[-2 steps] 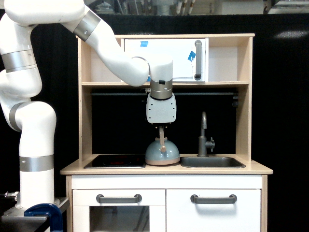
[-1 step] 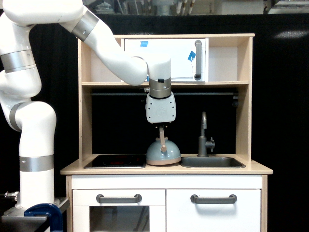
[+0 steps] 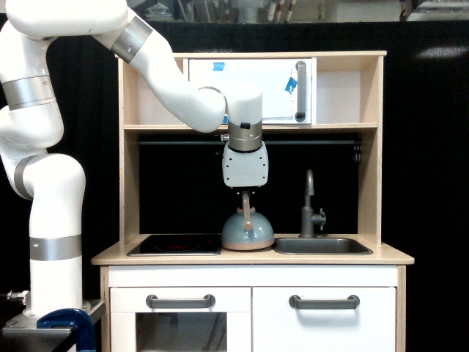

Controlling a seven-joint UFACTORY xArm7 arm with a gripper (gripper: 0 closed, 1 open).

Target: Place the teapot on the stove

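1. Kitchen set [image 3: 381, 147] fills the centre of the frame, a wooden toy unit with a countertop [image 3: 249, 257] across the lower middle, the stove [image 3: 176, 244] as a black panel at centre-left and the sink [image 3: 322, 246] at centre-right.

2. Arm [image 3: 44, 147] rises from the lower left, bends at the upper left and reaches in under the shelf, its wrist pointing down at a slant at mid-frame.

3. Teapot [image 3: 248, 231] sits at the middle of the counter, between stove and sink, apparently on the wood just beside the stove's right edge, not on the panel itself.

4. Gripper [image 3: 245, 195] is directly above it, at the top of the tan loop handle. I read it as clamped on that handle, though the fingers are too small to confirm.

5. I judge the step in hand is the carry: my next move calls for a small lift, a shift toward frame left over the black panel, then a gentle set-down and release.
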